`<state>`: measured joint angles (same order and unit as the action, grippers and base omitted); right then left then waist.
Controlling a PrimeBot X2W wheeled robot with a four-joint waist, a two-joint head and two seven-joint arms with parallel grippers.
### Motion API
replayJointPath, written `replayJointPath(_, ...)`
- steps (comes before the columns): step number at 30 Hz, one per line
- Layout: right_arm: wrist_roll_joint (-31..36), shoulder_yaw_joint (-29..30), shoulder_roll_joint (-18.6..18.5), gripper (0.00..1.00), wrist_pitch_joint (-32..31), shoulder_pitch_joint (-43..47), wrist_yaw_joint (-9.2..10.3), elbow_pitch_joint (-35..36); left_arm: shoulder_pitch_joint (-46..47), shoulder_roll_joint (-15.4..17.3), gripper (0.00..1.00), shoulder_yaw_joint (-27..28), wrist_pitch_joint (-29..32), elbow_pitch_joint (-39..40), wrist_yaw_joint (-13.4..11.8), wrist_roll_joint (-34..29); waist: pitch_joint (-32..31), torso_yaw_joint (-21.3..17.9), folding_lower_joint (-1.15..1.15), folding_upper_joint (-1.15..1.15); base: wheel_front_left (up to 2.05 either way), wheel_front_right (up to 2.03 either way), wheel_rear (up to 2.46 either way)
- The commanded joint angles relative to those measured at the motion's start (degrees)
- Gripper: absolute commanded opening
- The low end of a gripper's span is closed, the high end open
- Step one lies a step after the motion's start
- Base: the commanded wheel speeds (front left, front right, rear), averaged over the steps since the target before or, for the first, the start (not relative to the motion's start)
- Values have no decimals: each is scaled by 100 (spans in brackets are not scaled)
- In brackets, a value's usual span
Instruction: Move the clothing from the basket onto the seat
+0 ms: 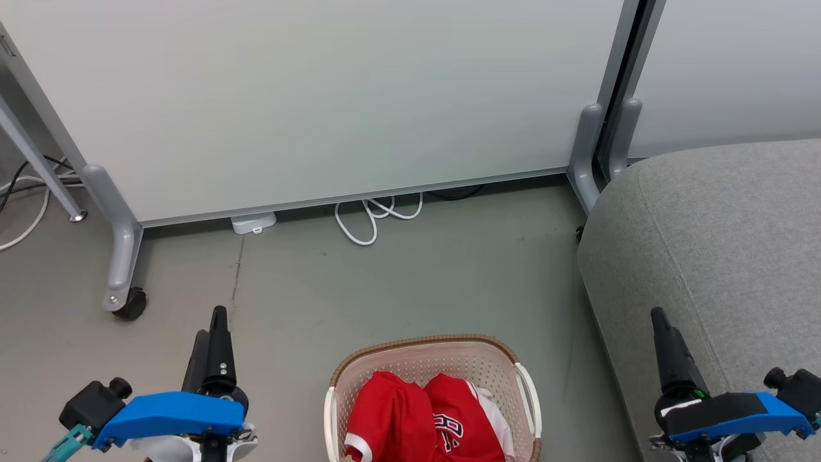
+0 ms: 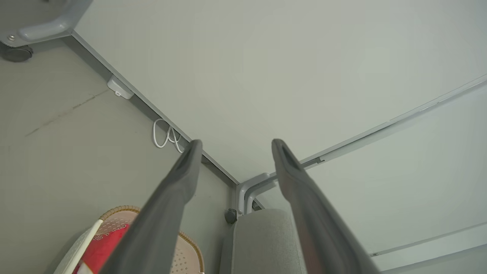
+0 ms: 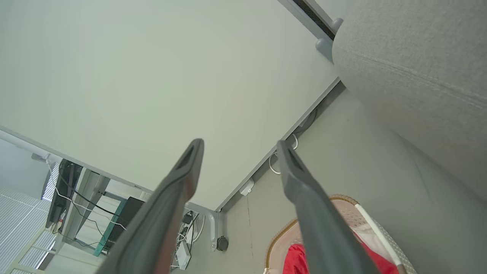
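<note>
While the left gripper point(image 2: 236, 142) and right gripper point(image 3: 239, 142) hang wide and empty, the basket point(image 1: 423, 341) of clothing point(image 1: 410, 410) sits between them, with the sofa point(image 1: 718, 244) beside the right gripper.

Red clothing point(image 1: 397, 414) lies in the basket point(image 1: 449, 361) beside the grey seat point(image 1: 718, 244)

Not much to read here tbh. The only print is black-and-white lettering point(image 1: 448, 428) on the red clothing point(image 1: 397, 410) in the basket point(image 1: 442, 346). It's crumpled into a fold, so only a couple of partial characters show. Can't make out a full word or number.
</note>
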<state>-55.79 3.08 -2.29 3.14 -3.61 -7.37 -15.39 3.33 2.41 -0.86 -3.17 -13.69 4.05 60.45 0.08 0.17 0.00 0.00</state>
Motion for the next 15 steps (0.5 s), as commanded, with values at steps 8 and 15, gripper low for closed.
replayJointPath(8, 810, -98, -47, 100, 195, -152, -10, 29, 79, 49, 100, -148, -191, 101, -67, -852, -13, 11, 0, 0, 0, 0, 0)
replayJointPath(15, 1354, -158, -52, 100, 256, -153, -10, -4, 70, 51, 100, -260, -320, 92, -80, -1492, -24, 13, 0, 0, 0, 0, 0)
